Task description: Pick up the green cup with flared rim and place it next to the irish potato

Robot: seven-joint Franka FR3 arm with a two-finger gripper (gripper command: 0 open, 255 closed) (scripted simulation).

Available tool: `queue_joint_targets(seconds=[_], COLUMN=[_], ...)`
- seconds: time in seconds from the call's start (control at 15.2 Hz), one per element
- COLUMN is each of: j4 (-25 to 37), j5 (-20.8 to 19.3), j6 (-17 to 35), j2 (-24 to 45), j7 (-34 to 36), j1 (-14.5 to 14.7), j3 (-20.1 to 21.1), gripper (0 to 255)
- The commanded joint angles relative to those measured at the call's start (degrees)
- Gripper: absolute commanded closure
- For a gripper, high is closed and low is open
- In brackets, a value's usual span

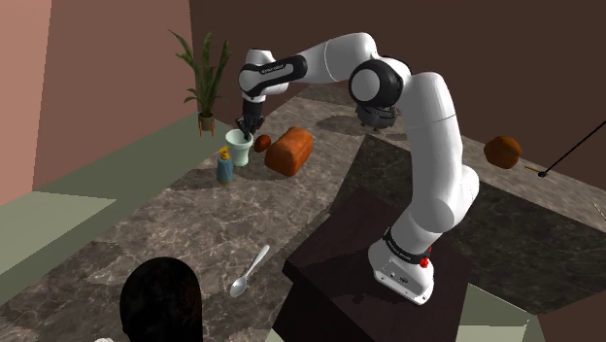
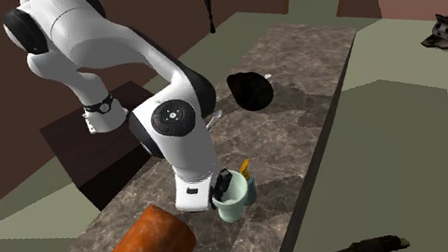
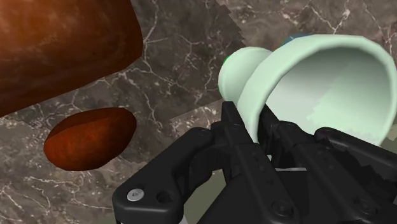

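Pale green cup with a flared rim [image 1: 239,146] is upright at the far side of the dark marbled stone counter [image 1: 146,233]. The black jaws of a white robot arm [image 1: 427,126] pinch its wall, one inside the rim and one outside. A brown oval potato [image 1: 262,143] lies just beside it, next to a rust-brown loaf [image 1: 289,152], and a small blue bottle with a yellow top [image 1: 225,167] stands close by
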Motion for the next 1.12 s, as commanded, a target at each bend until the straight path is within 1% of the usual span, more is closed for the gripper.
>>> queue_joint_targets(seconds=[0.0,0.33,0.86,0.92,1.06], j4=[0.0,-0.1,-0.1,-0.1,-0.1], j5=[0.0,-0.1,-0.1,-0.1,-0.1], j6=[1.0,3.4,3.5,3.5,3.5], j2=[1.0,3.3,3.4,3.4,3.4], j7=[-0.1,-0.3,-0.3,-0.3,-0.3], j1=[0.0,0.1,0.1,0.1,0.1], j3=[0.0,-0.1,-0.1,-0.1,-0.1], gripper=[255,255,255,0,0])
